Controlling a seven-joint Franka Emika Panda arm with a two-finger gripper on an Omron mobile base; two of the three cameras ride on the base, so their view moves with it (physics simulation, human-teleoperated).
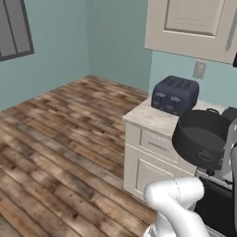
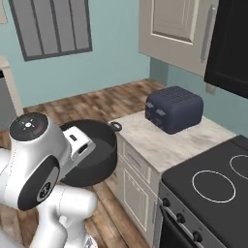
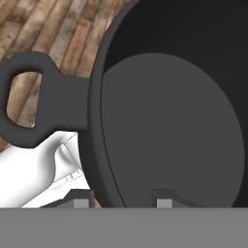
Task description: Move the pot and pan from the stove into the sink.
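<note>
The dark grey pot (image 1: 203, 139) hangs in the air, tilted, in front of the pale counter's drawers (image 2: 133, 162). My gripper (image 3: 121, 199) is shut on the pot (image 3: 169, 126), with the wall between the two fingertips (image 3: 82, 198), one outside and one inside. A loop handle (image 3: 29, 104) sticks out from the rim. In the right base view the pot (image 2: 97, 155) sits just beyond my hand (image 2: 77, 143). The black stove (image 2: 181, 177) with white burner rings lies to the right. The pan and the sink are out of view.
A dark blue toaster (image 1: 175, 95) stands on the marbled counter (image 2: 160, 140) beside the stove. Cream wall cabinets (image 1: 192, 28) hang above. Open wooden floor (image 1: 60, 139) stretches to the left, with a window (image 2: 53, 26) on the far wall.
</note>
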